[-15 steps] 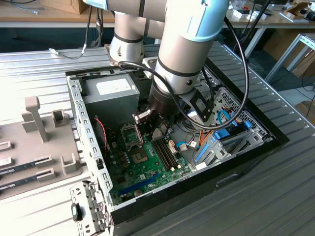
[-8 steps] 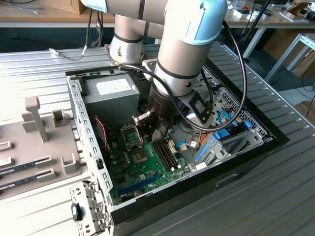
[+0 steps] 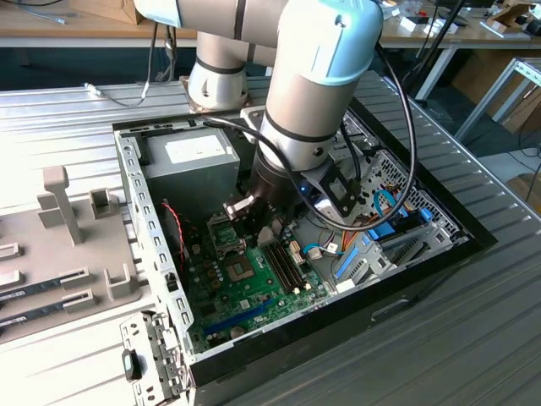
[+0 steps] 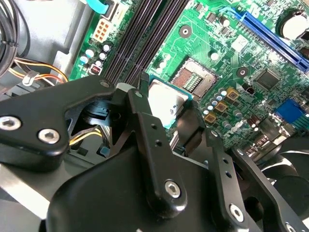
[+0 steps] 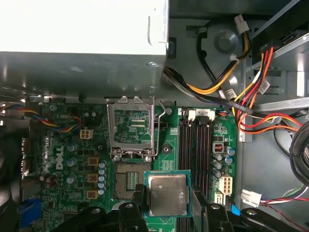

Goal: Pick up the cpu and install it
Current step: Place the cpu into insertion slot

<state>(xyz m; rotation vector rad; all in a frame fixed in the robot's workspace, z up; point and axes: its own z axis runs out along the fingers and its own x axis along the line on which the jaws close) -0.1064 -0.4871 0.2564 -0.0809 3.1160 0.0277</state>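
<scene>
Metal-topped and square, the cpu (image 5: 167,195) sits clamped between the two black fingers (image 5: 137,199) of the gripper (image 5: 167,205), one finger on each of two opposite edges. Its lid is a dull silver-grey with rounded corners and faint scuffs. A thin green rim runs all round the lid, and on the free side that rim catches the light as a pale teal line. In the second wrist view the cpu (image 4: 166,104) lies flat in the grip, its top facing the camera, and the gripper (image 4: 166,115) closes on it from both sides.

The chip hangs over the green motherboard (image 5: 63,159), just beside the open socket (image 5: 129,178), between that socket and the black memory slots (image 5: 195,140). It is not in the socket: the dark pin field shows bare, and the socket's metal load frame (image 5: 133,129) stands flipped up. How far the chip is above the board cannot be told.

In the exterior view the arm (image 3: 317,76) reaches down into the open computer case (image 3: 135,194), which lies on a ribbed metal bench (image 3: 473,338). The grey power-supply box (image 3: 190,161) sits at the case's far end. Orange, yellow and red cables (image 5: 251,106) run along the case wall beside the memory slots. A grey fixture (image 3: 59,203) stands on the bench at the exterior view's left.
</scene>
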